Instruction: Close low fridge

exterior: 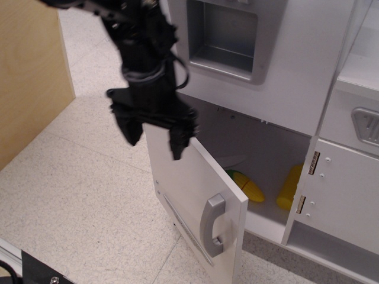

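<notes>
The low fridge [269, 142] is a white compartment at the base of the toy kitchen. Its flat white door [189, 195] with a grey bar handle [212, 225] stands about half open, angled towards the front. Inside, a toy corn cob [247, 186] and a yellow toy [290, 186] show past the door's edge. My black gripper [155, 137] is open and empty. It hangs over the door's top edge near the hinge side, one finger in front of the door's outer face; it is blurred.
The taller white panel with a recessed grey dispenser [228, 38] is above the fridge. A handleless white cabinet door [340, 195] is to the right. A wooden panel [29, 71] stands at the left. Speckled floor [77, 201] lies in front.
</notes>
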Available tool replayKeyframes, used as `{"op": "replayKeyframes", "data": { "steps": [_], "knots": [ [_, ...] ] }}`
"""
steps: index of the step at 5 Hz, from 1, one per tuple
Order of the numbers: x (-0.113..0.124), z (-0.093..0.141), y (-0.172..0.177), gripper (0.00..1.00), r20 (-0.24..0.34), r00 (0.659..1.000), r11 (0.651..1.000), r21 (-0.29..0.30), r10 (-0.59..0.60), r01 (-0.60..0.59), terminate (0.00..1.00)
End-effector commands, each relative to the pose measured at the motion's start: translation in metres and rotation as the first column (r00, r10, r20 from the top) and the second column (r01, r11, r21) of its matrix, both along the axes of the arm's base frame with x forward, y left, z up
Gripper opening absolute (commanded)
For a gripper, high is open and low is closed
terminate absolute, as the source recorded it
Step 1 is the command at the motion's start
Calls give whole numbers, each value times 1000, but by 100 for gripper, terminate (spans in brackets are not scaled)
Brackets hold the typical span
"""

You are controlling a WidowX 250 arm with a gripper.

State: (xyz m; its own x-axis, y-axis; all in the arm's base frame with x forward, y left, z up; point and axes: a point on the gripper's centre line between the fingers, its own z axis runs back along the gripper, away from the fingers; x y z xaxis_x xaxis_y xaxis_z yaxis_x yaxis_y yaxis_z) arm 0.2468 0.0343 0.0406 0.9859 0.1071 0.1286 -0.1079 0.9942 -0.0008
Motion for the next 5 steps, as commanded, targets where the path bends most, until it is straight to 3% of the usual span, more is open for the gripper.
{"op": "replayKeyframes", "data": {
  "steps": [1,3,5],
  "knots": [
    [-17,-52,12,100,7,1000,994,103,-22,21,0],
    [-5,-87,-8,100,20,999,996,83,28,-30,0],
    [19,-93,-26,100,51,993,994,40,103,-105,0]
  ]
}}
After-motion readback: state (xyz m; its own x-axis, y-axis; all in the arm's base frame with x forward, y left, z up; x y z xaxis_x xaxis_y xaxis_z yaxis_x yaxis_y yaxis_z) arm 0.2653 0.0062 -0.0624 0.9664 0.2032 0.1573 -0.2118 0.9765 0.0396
